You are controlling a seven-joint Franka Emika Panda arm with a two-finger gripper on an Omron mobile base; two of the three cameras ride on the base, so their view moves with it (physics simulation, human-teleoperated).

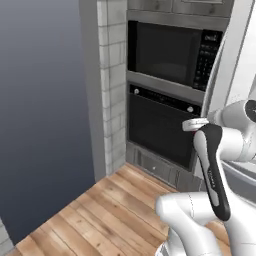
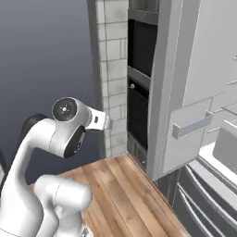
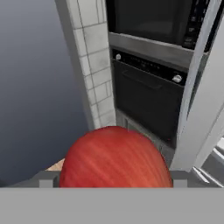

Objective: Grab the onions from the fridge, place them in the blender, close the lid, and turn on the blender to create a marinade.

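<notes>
Holding one red apple (image 3: 114,157) between my wide-set jaws, near the oven (image 1: 160,127), fridge door (image 2: 194,88) open at right. Next, I think: keep grip firm, turn slow twd blender w/o bumping door.

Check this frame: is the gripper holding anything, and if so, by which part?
Yes. A red apple sits between the gripper's jaws in the hand view, held across its rounded sides. The finger pads are hidden by it, so the exact contact points cannot be told.
</notes>
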